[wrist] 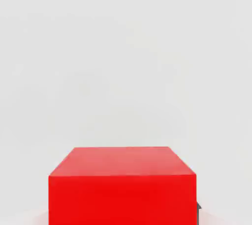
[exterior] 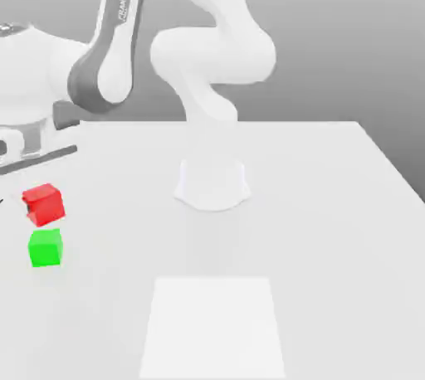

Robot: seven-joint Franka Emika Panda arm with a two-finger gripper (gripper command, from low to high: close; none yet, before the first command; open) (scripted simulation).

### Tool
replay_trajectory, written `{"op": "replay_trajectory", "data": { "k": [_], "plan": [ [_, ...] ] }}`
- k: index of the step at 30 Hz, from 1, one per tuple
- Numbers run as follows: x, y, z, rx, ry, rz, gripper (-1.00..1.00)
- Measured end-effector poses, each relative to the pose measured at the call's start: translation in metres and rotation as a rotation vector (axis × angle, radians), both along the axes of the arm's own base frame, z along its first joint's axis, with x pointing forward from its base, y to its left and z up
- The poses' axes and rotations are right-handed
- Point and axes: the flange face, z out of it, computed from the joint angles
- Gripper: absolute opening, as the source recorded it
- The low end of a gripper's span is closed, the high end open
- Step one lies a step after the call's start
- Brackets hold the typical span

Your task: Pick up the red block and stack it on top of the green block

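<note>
A white mat (exterior: pixel 214 324) lies nearest on the pale table (exterior: pixel 332 204), the green block (exterior: pixel 45 247) sits toward the exterior view's left, and just beyond it the red block (exterior: pixel 43 203) hangs tilted, clenched in the gripper (wrist: pixel 123 216), before the arm's base (exterior: pixel 212 183).

Place: a make-believe computer test room.
Signs: smooth white table (exterior: pixel 332 204), plain grey wall (exterior: pixel 349 30), white robot arm (exterior: pixel 212 55), two toy-like blocks.
</note>
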Motion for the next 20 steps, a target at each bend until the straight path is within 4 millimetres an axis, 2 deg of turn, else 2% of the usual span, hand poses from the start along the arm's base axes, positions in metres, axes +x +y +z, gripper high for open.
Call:
{"op": "replay_trajectory", "data": {
  "k": [9,18,19,20],
  "plan": [
    [-0.003,-0.010,-0.021,-0.010,0.010,-0.008,-1.00],
    [-0.004,-0.004,-0.061,0.000,-0.002,-0.003,-1.00],
    [-0.004,-0.002,-0.065,0.002,-0.003,-0.002,1.00],
    [-0.004,-0.002,-0.065,0.002,-0.003,-0.002,1.00]
  ]
}}
